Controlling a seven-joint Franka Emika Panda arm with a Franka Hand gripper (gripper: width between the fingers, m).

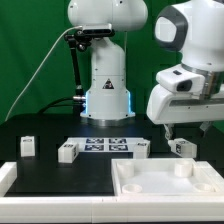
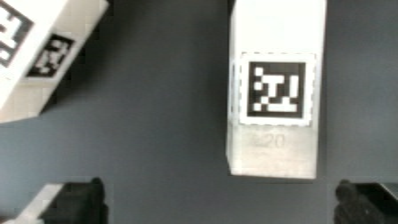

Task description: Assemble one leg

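Observation:
A leg [image 2: 276, 95], a small white block with a black-and-white tag on its upper face, lies on the dark table. In the exterior view this leg [image 1: 183, 148] is at the right, just behind the large panel. My gripper [image 1: 180, 133] hovers right above it, open and empty. In the wrist view the gripper [image 2: 217, 205] has its dark fingertips [image 2: 71, 202] wide apart, and the leg's near end lies a little ahead of the gap between them. Three more legs stand in a row: one [image 1: 140, 148], one [image 1: 68, 152] and one [image 1: 28, 146].
The large flat white panel [image 1: 130, 185] with raised corners lies at the front right. The marker board [image 1: 105, 145] lies mid-table in front of the robot base [image 1: 107, 90]. Another white tagged part [image 2: 45, 55] is cut off by the wrist view's edge.

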